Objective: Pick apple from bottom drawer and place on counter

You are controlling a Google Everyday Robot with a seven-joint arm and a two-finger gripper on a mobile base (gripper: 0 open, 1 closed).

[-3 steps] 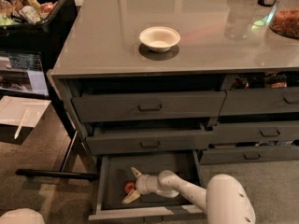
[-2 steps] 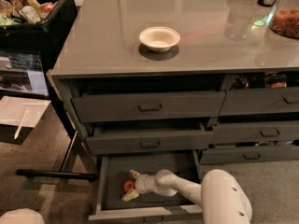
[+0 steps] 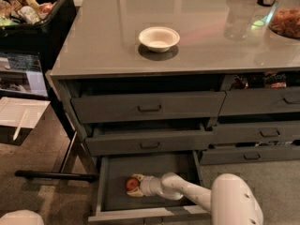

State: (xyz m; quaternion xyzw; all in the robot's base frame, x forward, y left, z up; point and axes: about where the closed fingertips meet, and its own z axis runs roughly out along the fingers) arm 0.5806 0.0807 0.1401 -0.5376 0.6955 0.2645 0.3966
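Down in the bottom drawer [image 3: 117, 172], the tool [image 3: 134, 185] lies with its fingers spread either side of the apple [image 3: 131, 183], so it should centre, squeeze firmly, then lift clear of the drawer front toward the tabletop [image 3: 108, 32].

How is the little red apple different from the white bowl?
The apple is red; the bowl is white. The apple is much smaller than the bowl. The apple lies low in the open bottom drawer, with the gripper right at it; the bowl sits up on the counter, far from the gripper. Both look round from above.
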